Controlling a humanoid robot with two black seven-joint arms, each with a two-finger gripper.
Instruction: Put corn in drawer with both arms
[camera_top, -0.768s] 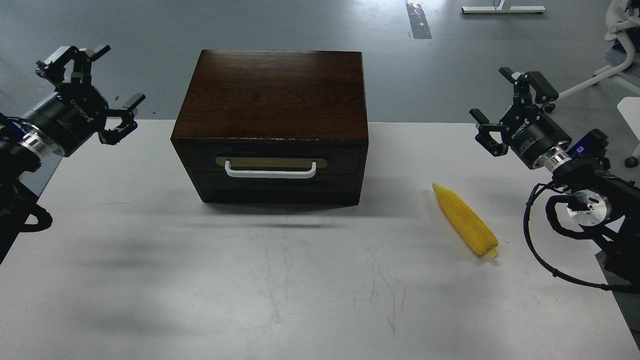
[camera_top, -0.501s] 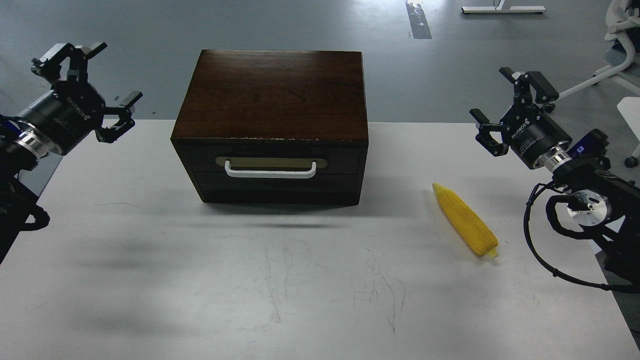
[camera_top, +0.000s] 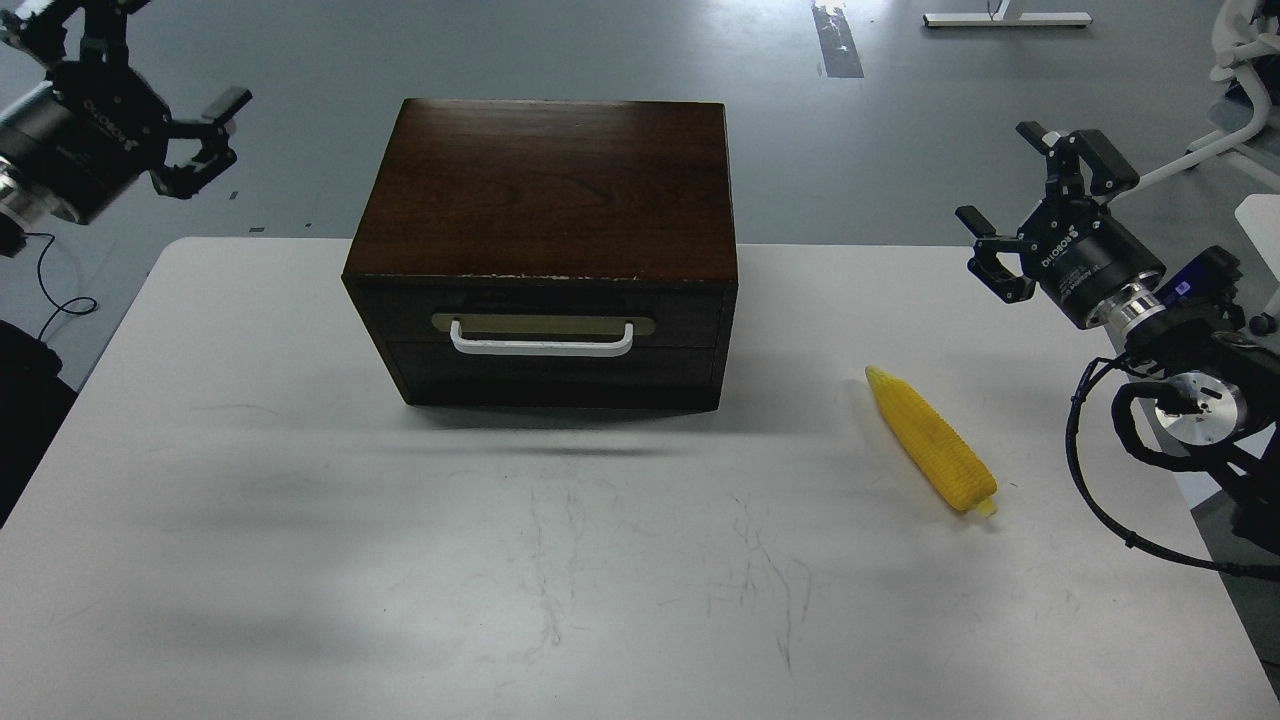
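The yellow corn (camera_top: 931, 439) lies on the white table (camera_top: 300, 560) at the right, pointed tip toward the box, pale stub toward me. The dark brown wooden box (camera_top: 545, 190) stands at the table's back middle. Its drawer (camera_top: 545, 318) is shut, with a brass plate and a white bar handle (camera_top: 541, 345). My left gripper (camera_top: 140, 75) is open and empty, raised at the top left, beyond the table's left back corner. My right gripper (camera_top: 1040, 200) is open and empty, in the air above the table's right edge, behind the corn.
Grey floor lies beyond the table. A white chair base (camera_top: 1235, 130) and a white stand foot (camera_top: 1005, 18) are at the back right. A black cable (camera_top: 1110, 500) loops from my right arm near the table's right edge.
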